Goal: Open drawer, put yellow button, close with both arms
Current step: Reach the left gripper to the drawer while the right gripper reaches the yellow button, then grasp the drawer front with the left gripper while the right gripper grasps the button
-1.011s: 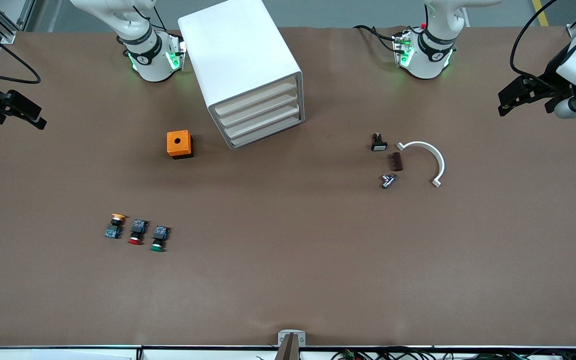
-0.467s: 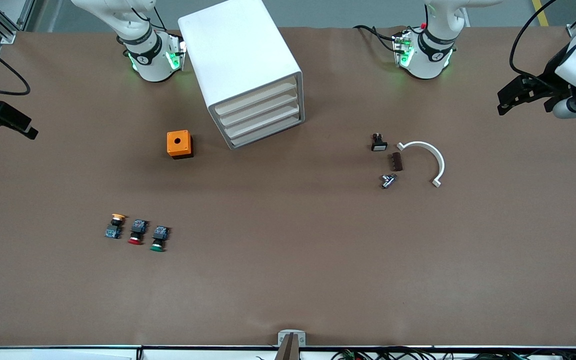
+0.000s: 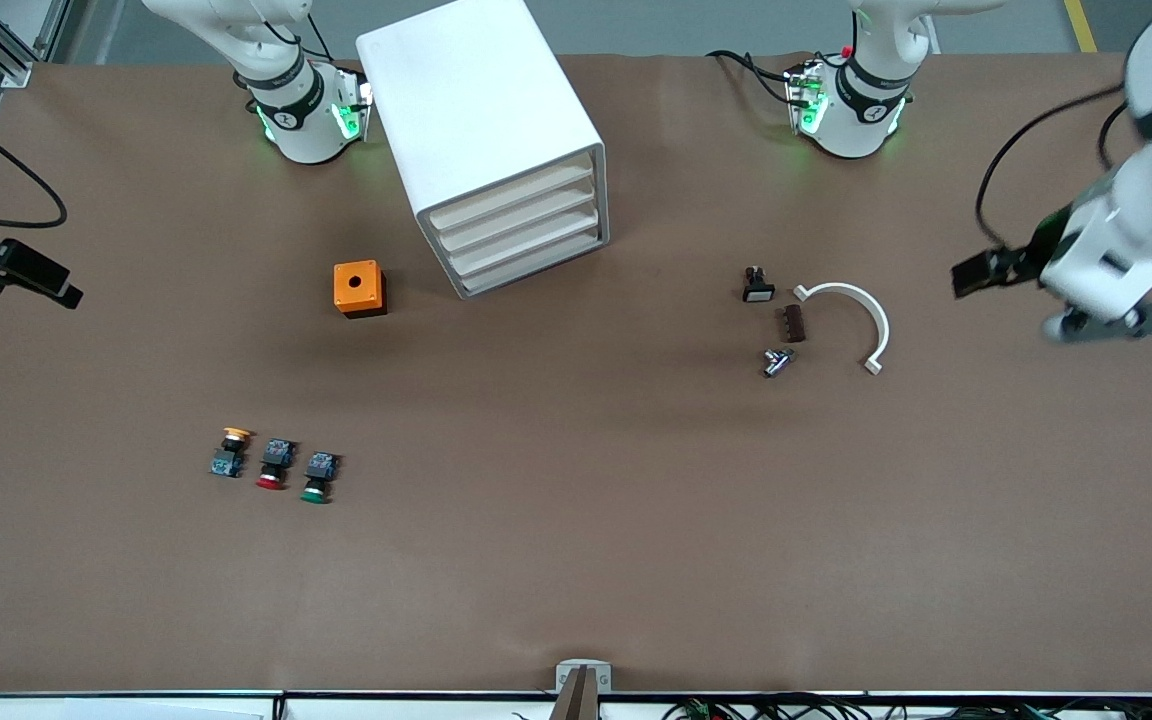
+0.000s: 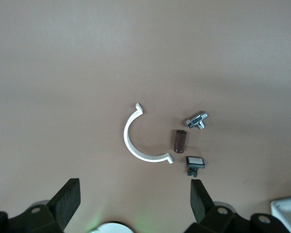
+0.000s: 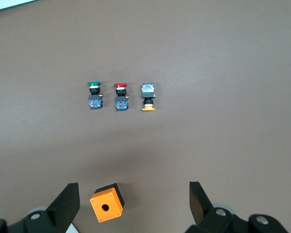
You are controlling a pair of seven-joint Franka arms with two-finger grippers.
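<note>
The white cabinet point(image 3: 481, 120) stands near the arms' bases, and its top drawer point(image 3: 511, 195) is shut like the three below it. The yellow button point(image 3: 230, 451) lies on the table beside a red-capped point(image 3: 273, 465) and a green-capped button point(image 3: 317, 478). It also shows in the right wrist view point(image 5: 147, 99). My right gripper point(image 3: 54, 287) is open and empty, high over the table's edge at the right arm's end point(image 5: 134, 204). My left gripper point(image 3: 974, 272) is open and empty, high over the left arm's end of the table point(image 4: 134, 201).
An orange box point(image 3: 359, 288) with a hole on top sits beside the cabinet, between it and the buttons. A white arc-shaped piece point(image 3: 861, 310), a brown cylinder point(image 3: 793, 323), a metal fitting point(image 3: 776, 360) and a small black switch point(image 3: 758, 287) lie together toward the left arm's end.
My left gripper has swung in over the table toward the white arc and the wrist has turned. My right gripper has shifted a little along the table edge. Nothing on the table moved.
</note>
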